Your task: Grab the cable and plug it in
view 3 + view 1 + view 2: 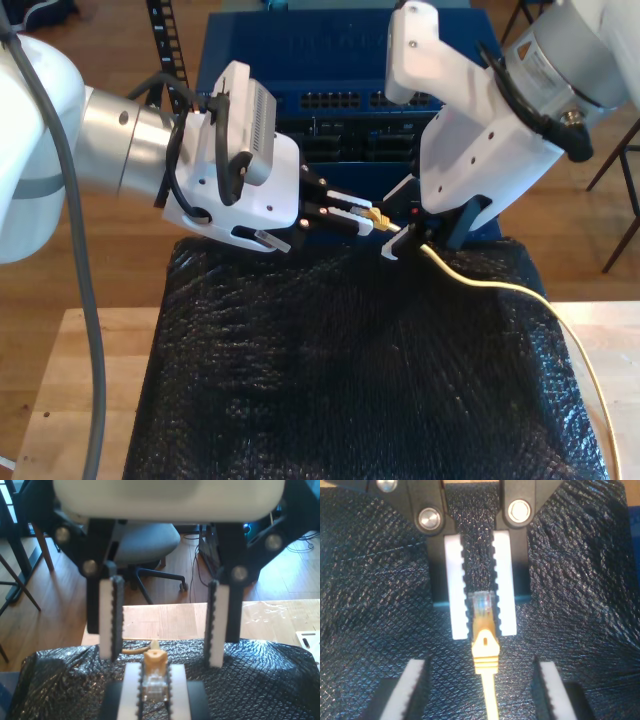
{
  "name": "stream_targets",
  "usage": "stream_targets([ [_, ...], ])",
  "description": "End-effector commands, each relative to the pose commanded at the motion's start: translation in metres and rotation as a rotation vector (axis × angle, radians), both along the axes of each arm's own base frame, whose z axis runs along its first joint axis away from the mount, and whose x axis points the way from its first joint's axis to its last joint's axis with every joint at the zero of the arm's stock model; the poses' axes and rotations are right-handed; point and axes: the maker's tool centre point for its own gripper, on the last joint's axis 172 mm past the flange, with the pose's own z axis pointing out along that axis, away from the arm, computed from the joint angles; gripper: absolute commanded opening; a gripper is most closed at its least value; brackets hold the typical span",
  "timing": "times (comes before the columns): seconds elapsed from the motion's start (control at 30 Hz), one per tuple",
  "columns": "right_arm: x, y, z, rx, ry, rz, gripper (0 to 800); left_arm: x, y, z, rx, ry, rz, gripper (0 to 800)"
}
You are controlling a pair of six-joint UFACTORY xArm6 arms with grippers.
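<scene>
The pale-yellow cable (485, 656) ends in a clear plug (482, 605), and my second gripper (483, 630) is shut on that plug. From there the cable runs back between the spread fingers of my first gripper (481, 663), which is open and touches nothing. The first wrist view looks past my first gripper (163, 660) at the cable (154, 659) boot and at my second gripper (153, 667) clamped on the plug (152, 687). In the exterior view my second gripper (365, 218) reaches in from the left, my first gripper (405, 238) hangs at the right, and the cable (500, 285) trails off right.
A blue network switch (340, 100) with rows of ports stands behind both grippers. Black bubble wrap (340, 370) covers the wooden table (80, 380) beneath them. An office chair (145, 542) stands on the wooden floor beyond the table.
</scene>
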Motion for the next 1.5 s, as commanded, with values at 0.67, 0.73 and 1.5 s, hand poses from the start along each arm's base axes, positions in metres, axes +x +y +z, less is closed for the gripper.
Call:
stream_targets([
  [0.67,-0.008,0.0,0.035,-0.002,-0.163,0.195,797,0.009,0.005,0.012,-0.102,0.101,0.039,3],
  [0.73,-0.012,-0.001,0.04,-0.004,-0.16,0.202,797,0.008,0.004,0.011,-0.111,0.124,0.032,3],
  [1.5,-0.024,-0.018,0.083,0.022,-0.451,0.218,768,0.014,0.009,0.023,-0.323,0.39,-0.038,5],
])
